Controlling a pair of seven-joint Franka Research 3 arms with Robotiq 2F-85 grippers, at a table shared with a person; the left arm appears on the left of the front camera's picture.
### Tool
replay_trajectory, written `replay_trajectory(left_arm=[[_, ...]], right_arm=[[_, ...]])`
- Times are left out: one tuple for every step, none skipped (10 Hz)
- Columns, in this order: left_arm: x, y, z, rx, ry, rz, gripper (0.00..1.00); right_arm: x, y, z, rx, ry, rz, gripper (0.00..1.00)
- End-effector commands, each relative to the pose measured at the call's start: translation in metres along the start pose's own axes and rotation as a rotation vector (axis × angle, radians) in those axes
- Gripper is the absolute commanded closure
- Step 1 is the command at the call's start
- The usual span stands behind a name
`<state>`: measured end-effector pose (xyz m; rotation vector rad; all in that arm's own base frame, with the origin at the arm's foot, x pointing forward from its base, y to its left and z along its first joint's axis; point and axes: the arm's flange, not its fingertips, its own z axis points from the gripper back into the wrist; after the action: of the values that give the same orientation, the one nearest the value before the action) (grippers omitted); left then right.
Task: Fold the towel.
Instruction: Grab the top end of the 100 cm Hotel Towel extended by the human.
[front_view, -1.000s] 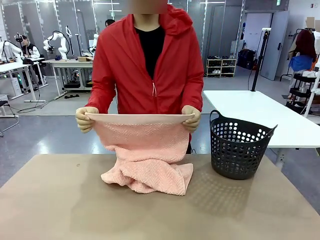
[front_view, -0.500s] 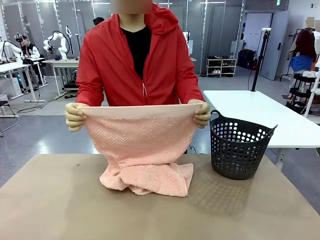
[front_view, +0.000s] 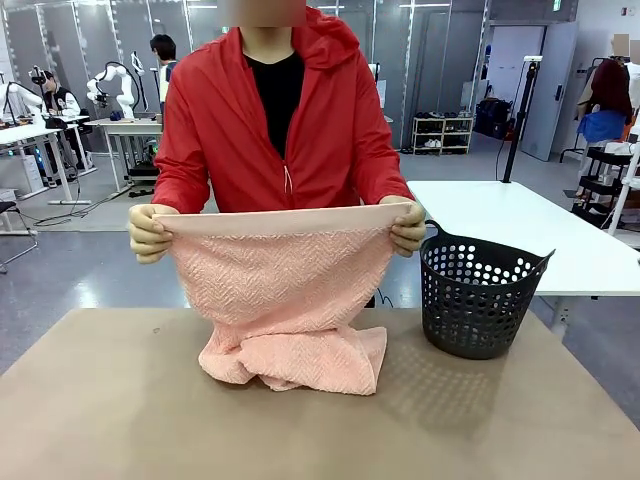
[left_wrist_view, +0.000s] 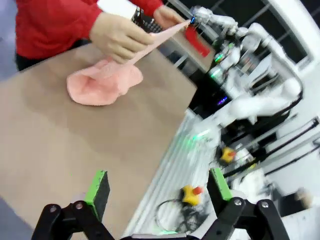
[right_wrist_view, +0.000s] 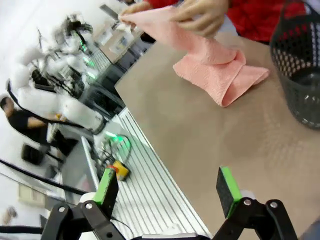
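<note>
Two end effectors stand released and empty, the left end effector and the right end effector low in their wrist views, well apart from the towel, which hangs mid-frame in the front view from the person's hands with its lower part heaped on the desk. That heap could bunch as the cloth is laid down and give a crooked fold, or a corner could catch the basket at right. The towel's lower edge and corners are buried in the crumple, so how its layers lie cannot be told.
</note>
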<state>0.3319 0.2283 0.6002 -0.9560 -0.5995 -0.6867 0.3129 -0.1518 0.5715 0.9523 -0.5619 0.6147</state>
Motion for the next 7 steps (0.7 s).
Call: replay_trajectory(left_arm=[[0.034, -0.042, -0.019, 0.197, 0.121, -0.229, 0.0], [0.055, -0.068, -0.036, 0.274, 0.199, -0.356, 0.0], [0.074, -0.093, -0.057, 0.342, 0.283, -0.5, 0.0], [0.089, -0.112, -0.075, 0.376, 0.34, -0.588, 0.0], [0.101, -0.131, -0.101, 0.431, 0.405, -0.672, 0.0], [0.105, -0.15, -0.125, 0.471, 0.463, -0.767, 0.0], [0.107, -0.165, -0.144, 0.473, 0.487, -0.827, 0.0]], right_arm=[[0.042, 0.054, -0.009, -0.156, 0.13, 0.193, 0.0], [0.06, 0.077, -0.022, -0.21, 0.193, 0.266, 0.0], [0.077, 0.102, -0.038, -0.252, 0.253, 0.334, 0.0], [0.09, 0.125, -0.054, -0.283, 0.301, 0.394, 0.0], [0.103, 0.149, -0.076, -0.325, 0.351, 0.452, 0.0], [0.11, 0.168, -0.095, -0.356, 0.39, 0.51, 0.0], [0.117, 0.18, -0.106, -0.36, 0.399, 0.537, 0.0]])
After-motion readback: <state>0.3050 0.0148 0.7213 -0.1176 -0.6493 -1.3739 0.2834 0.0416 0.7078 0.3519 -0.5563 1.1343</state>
